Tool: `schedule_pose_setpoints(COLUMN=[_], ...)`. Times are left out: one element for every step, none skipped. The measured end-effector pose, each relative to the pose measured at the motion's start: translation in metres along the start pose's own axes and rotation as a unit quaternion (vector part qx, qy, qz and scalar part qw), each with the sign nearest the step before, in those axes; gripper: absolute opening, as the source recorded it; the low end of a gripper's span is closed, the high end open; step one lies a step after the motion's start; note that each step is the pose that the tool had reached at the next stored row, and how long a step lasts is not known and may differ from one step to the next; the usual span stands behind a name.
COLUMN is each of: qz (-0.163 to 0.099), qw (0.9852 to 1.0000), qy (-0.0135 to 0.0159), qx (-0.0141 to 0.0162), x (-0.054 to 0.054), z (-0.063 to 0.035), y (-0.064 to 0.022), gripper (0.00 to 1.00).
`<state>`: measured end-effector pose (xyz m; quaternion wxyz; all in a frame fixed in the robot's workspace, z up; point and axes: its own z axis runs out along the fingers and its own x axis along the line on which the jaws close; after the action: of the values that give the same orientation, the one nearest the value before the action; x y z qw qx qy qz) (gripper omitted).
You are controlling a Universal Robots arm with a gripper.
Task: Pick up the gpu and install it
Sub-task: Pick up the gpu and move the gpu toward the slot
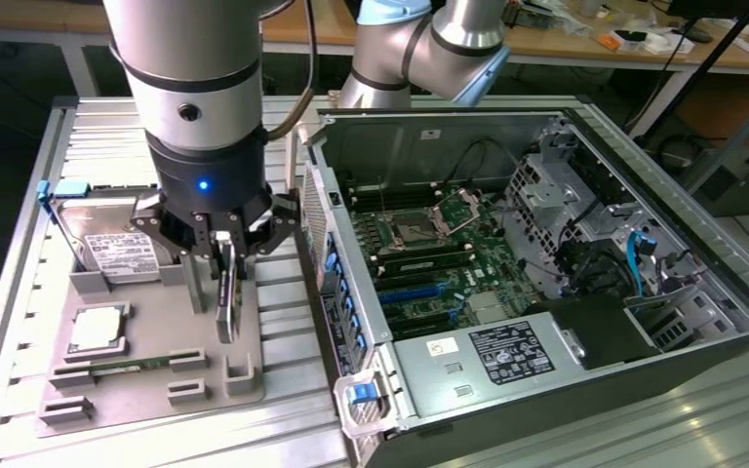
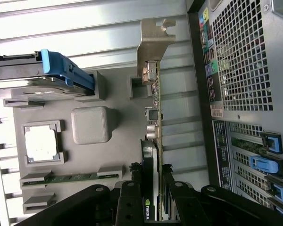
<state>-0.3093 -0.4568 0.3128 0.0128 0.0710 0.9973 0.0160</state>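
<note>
Here the grey and silver robot arm [image 1: 199, 88] points almost straight down over the flat grey plastic tray [image 1: 153, 390]. Its black gripper [image 1: 225, 261] is clamped on the upper edge of the gpu [image 1: 227, 310], a thin green card with a black cooler and a silver end bracket. The card is held on its edge above the tray, just beside the open black computer case [image 1: 544, 244] on the exterior view's right.

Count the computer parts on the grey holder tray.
3: the hard drive at the far end of the tray, the CPU mid-tray, the RAM stick toward its near end; the gpu is held upright above the tray in the gripper. None seems hidden.
</note>
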Motion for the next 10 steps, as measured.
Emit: schedule_pose_setpoints(qz=[0.0, 0.0, 0.0, 0.0, 0.0, 0.0, 0.0, 0.0, 0.0, 0.0], qw=[1.0, 1.0, 1.0, 1.0, 1.0, 1.0, 1.0, 1.0, 1.0, 1.0], qy=[0.0, 0.0, 0.0, 0.0, 0.0, 0.0001, 0.0001, 0.0, 0.0, 0.0], qx=[0.0, -0.0001, -0.0001, 0.0, 0.0, 0.0, 0.0, 0.0, 0.0, 0.0], x=[0.0, 0.0, 0.0, -0.0001, -0.0001, -0.0001, -0.0001, -0.0001, -0.0001, -0.0002], z=[-0.0005, -0.001, -0.0016, -0.0023, -0.003, -0.0037, -0.0044, -0.0052, -0.006, -0.0066], y=[0.0, 0.0, 0.0001, 0.0001, 0.0001, 0.0001, 0.0001, 0.0002, 0.0002, 0.0002], gripper=[0.27, 0.27, 0.27, 0.27, 0.27, 0.27, 0.27, 0.27, 0.27, 0.27])
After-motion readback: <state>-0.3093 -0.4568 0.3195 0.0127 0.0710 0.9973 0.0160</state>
